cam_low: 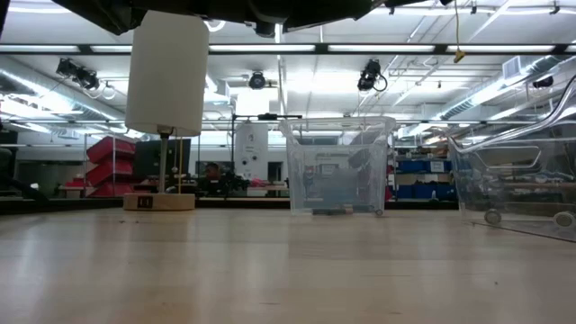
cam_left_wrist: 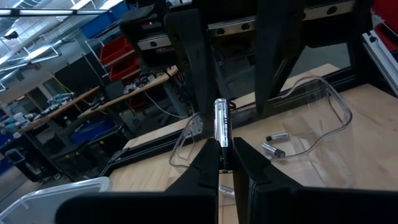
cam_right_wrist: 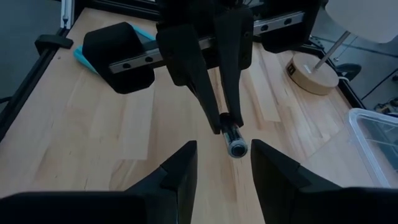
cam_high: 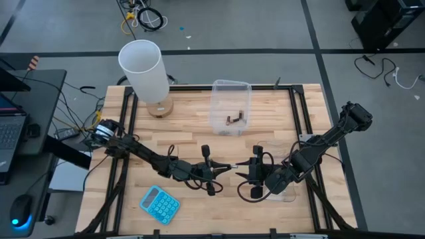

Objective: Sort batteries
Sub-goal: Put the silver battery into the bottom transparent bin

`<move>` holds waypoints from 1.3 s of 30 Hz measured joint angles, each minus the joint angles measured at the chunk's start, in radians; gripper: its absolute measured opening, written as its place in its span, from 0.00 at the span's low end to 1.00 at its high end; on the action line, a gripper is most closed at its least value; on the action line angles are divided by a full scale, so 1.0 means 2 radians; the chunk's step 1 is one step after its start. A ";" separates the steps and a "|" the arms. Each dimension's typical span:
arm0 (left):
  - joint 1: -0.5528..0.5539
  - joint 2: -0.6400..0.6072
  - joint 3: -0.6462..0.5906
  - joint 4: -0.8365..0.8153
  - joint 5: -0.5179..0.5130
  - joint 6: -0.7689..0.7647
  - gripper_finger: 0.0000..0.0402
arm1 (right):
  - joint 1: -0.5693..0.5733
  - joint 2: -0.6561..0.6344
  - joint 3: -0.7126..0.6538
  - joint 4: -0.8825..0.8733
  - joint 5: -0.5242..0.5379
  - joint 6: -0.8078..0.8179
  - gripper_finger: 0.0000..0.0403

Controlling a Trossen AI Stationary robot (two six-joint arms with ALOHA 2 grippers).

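My left gripper [cam_high: 228,167] is at the table's middle near the front, shut on a silvery battery [cam_left_wrist: 221,124]. My right gripper [cam_right_wrist: 222,147] faces it from the right and is open. Its fingers stand on either side of the battery's free end [cam_right_wrist: 237,148] without touching it. Brownish batteries [cam_high: 234,119] lie on the floor of the far clear tub [cam_high: 230,86]. Silvery batteries [cam_left_wrist: 277,137] lie in a second clear tub [cam_left_wrist: 323,87] under my right arm, also seen as the tub [cam_low: 513,153] at the right of the low view. My left gripper pinches the silvery battery between its two fingertips [cam_left_wrist: 205,163] by one end [cam_left_wrist: 222,146]. The fingers come level from the table's left and lie along the battery. Its other end sticks out past the fingertips toward my right gripper, lifted clear of the table.
A white lamp [cam_high: 145,70] on a round wooden base stands at the far left. A blue calculator [cam_high: 159,204] lies near the front left edge. Bare wood [cam_high: 192,136] lies between the lamp, the far tub and the grippers.
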 joint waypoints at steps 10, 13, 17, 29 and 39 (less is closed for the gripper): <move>0.000 0.000 0.000 0.000 0.001 -0.002 0.03 | -0.014 0.000 0.000 0.002 -0.009 -0.004 0.33; 0.000 0.000 0.000 0.000 0.001 -0.003 0.03 | -0.020 0.000 0.000 0.002 -0.026 -0.004 0.33; 0.000 0.000 0.000 -0.001 -0.001 -0.003 0.03 | -0.027 0.000 0.000 0.002 -0.039 -0.004 0.32; 0.004 0.000 0.000 -0.002 -0.003 -0.004 0.03 | -0.030 0.000 0.000 0.006 -0.040 -0.018 0.29; 0.004 0.000 0.000 -0.007 -0.005 -0.006 0.03 | -0.030 0.000 0.000 0.006 -0.040 -0.021 0.19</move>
